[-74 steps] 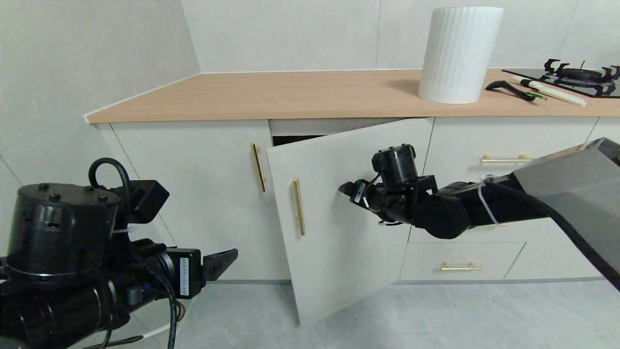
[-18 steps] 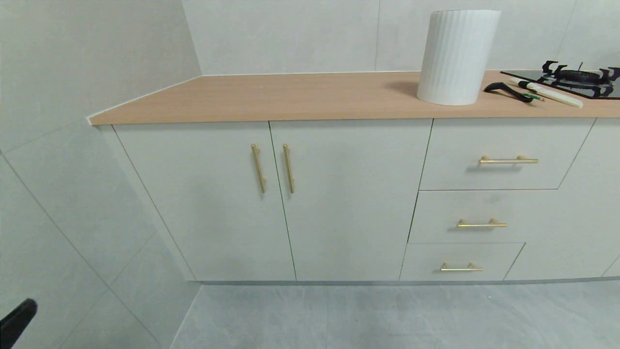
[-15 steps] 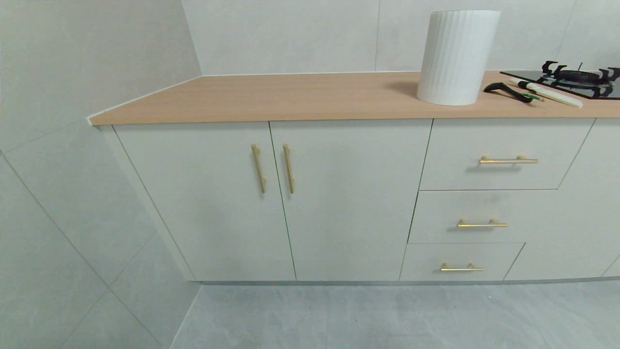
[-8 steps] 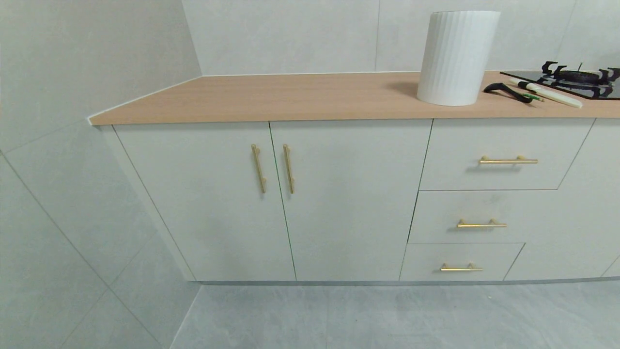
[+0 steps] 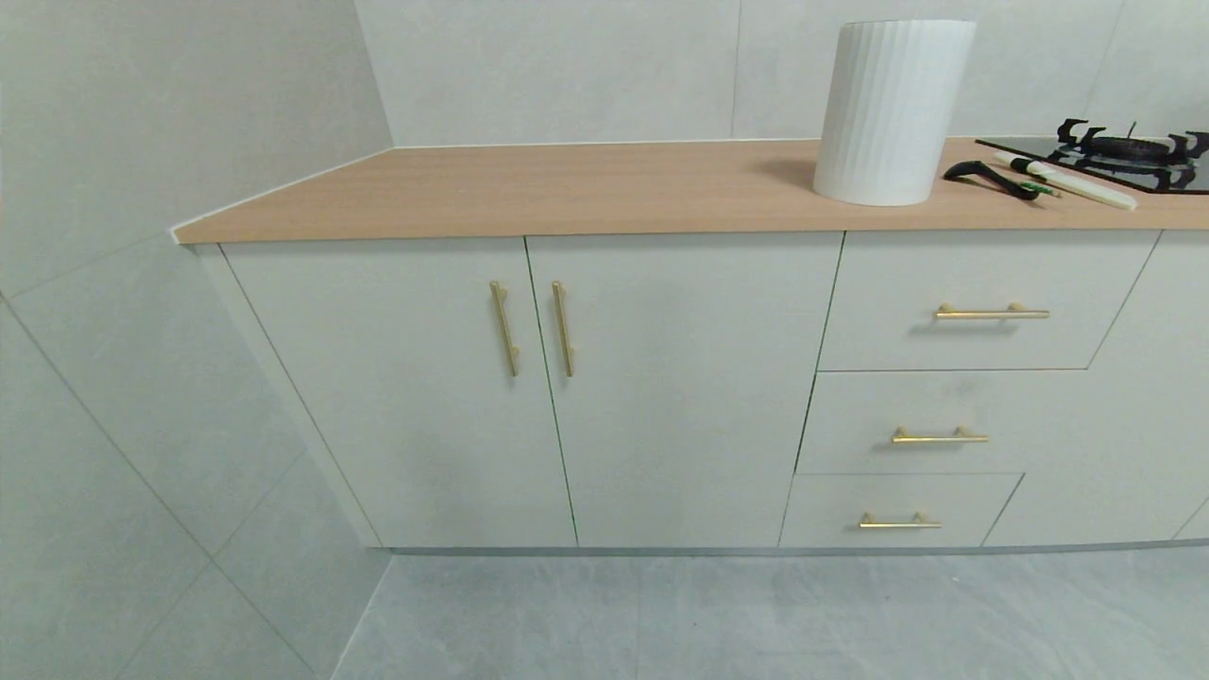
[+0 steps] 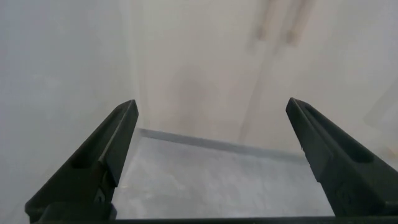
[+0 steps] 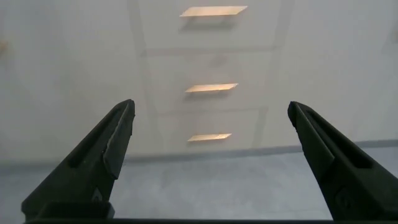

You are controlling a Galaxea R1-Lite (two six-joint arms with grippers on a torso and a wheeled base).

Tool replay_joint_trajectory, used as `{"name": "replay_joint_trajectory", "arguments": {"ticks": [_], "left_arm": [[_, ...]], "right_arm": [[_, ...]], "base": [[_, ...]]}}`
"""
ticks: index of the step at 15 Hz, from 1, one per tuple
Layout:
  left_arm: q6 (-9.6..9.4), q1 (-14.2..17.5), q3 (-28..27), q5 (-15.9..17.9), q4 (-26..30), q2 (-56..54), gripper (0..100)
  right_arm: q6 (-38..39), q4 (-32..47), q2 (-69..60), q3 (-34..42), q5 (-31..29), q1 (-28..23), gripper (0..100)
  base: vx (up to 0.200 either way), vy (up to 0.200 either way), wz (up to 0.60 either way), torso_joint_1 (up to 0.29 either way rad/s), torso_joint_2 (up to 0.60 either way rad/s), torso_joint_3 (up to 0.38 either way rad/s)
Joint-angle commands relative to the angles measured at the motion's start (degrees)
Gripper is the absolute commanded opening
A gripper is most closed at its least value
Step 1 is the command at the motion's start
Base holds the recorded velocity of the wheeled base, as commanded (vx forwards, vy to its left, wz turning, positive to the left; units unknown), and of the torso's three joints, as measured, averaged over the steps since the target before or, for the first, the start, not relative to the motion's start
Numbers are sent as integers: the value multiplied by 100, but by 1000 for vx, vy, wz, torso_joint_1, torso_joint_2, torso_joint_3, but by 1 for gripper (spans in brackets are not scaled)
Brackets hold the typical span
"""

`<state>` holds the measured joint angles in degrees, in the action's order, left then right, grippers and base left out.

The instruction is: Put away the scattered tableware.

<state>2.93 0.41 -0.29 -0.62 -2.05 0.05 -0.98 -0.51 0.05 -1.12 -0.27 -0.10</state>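
Black-handled utensil (image 5: 989,175), cream utensil (image 5: 1072,180) upper right on surface (image 5: 567,189): likely light, stiff, slim, slippery; pinch mid-handle. Left hand (image 6: 211,107), right hand (image 7: 211,106) both spread wide, empty.

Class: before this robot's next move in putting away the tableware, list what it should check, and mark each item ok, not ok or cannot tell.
1. Left gripper open and empty: ok.
2. Right gripper open and empty: ok.
3. Cupboard doors shut: ok.
4. Tableware cleared off the counter: not ok; a black utensil and a white utensil lie by the hob.
5. A drawer open to take them: not ok; all three drawers are shut.
6. Utensils within reach: cannot tell.
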Motion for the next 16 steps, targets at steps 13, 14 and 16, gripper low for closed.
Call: {"name": "replay_joint_trajectory", "arguments": {"ticks": [13, 14, 16], "left_arm": [[-416, -24, 29, 264, 231, 4, 100], [-416, -24, 29, 264, 231, 4, 100], [-372, -24, 29, 264, 222, 4, 100]], "right_arm": [[18, 51, -5, 103, 106, 1, 100], [18, 51, -5, 103, 106, 1, 100], [18, 51, 4, 103, 132, 1, 100]], "base": [[0, 0, 0, 0, 0, 0], [0, 0, 0, 0, 0, 0], [0, 0, 0, 0, 0, 0]]}}
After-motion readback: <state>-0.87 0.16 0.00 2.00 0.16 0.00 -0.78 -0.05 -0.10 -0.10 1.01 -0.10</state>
